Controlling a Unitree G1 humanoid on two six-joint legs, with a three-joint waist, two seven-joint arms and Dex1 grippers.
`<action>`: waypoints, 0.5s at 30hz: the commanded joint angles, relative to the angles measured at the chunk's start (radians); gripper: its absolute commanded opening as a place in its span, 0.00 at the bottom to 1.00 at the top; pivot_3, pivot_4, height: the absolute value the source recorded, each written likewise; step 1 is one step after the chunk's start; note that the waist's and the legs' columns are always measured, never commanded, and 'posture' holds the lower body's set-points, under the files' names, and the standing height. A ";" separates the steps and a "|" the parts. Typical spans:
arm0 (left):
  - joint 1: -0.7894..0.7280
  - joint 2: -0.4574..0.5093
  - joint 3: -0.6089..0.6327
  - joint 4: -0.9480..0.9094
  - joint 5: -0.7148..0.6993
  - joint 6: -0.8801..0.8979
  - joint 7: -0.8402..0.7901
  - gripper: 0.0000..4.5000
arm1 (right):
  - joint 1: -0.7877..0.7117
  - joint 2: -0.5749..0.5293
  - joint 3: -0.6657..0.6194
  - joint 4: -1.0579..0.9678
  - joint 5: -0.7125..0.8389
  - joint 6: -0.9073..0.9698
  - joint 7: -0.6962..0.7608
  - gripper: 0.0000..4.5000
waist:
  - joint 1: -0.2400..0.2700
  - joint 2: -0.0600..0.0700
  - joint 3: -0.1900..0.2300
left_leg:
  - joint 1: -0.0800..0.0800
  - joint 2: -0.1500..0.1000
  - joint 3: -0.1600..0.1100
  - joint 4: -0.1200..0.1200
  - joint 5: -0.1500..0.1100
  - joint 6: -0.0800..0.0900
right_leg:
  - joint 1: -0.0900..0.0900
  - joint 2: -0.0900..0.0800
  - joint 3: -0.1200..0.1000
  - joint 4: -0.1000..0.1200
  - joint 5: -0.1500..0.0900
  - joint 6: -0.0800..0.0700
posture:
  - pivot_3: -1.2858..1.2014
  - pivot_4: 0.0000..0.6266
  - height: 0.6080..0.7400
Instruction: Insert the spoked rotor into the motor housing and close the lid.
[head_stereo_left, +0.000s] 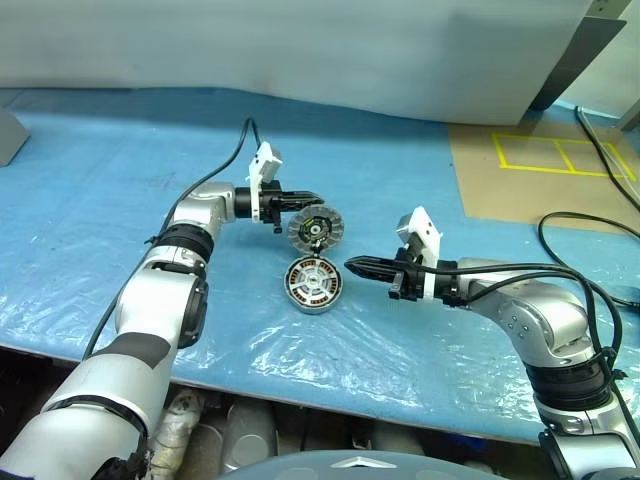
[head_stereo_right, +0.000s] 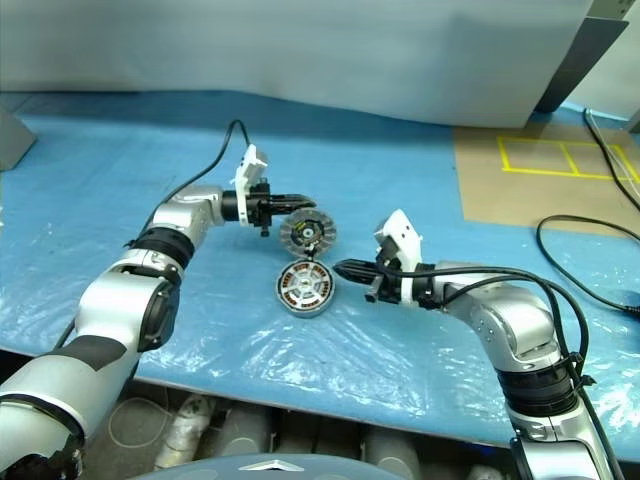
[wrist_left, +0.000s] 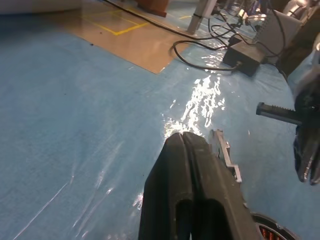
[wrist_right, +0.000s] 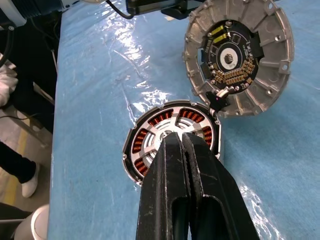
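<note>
A: Right gripper (head_stereo_left: 350, 266) first. State?
B: Fingers pressed together, nothing between them. Pointing across at the motor housing (head_stereo_left: 314, 284), tip just beside its right edge, not touching as far as visible.
A: Housing position?
B: Lying flat on the blue sheet (head_stereo_left: 120, 180), between the two arms. Copper windings facing up, silver spoked piece sitting over them in the centre.
A: Next thing back?
B: Lid (head_stereo_left: 316, 229), round, finned, circuit board face showing. Tilted up on edge just behind the housing, lower rim right at the housing's far rim.
A: Left gripper (head_stereo_left: 316, 198)?
B: Fingers closed tight, lying level at the lid's upper rim. Touching it. Can't tell whether actually pinching the rim or only resting against it.
A: Further out?
B: Tan board (head_stereo_left: 520, 190) with yellow tape squares (head_stereo_left: 560, 155) at far right, black cable (head_stereo_left: 570, 225) looping beside it.
</note>
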 joint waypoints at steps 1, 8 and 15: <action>0.026 -0.001 -0.044 -0.089 0.022 -0.019 -0.094 0.01 | -0.006 -0.007 -0.009 -0.037 0.013 -0.010 -0.005 0.00 | 0.000 0.000 0.000 | 0.000 0.000 0.000 0.000 0.000 0.000 | 0.000 0.000 0.000 0.000 0.000 0.000 | 0.52 0.24 1.00; 0.136 -0.001 -0.124 -0.267 0.027 -0.004 -0.174 0.01 | -0.016 -0.024 -0.057 -0.031 0.043 -0.001 0.006 0.00 | 0.000 0.000 0.000 | 0.000 0.000 0.000 -0.001 0.000 0.000 | 0.000 0.000 0.000 0.000 0.000 0.000 | 0.52 0.24 1.00; 0.236 0.033 -0.204 -0.437 -0.010 0.031 -0.174 0.01 | 0.049 -0.179 -0.130 -0.049 0.050 -0.026 0.077 0.00 | 0.006 0.000 0.000 | 0.000 0.000 0.000 -0.001 0.000 0.000 | 0.000 -0.001 0.000 -0.001 0.000 0.000 | 0.52 0.24 1.00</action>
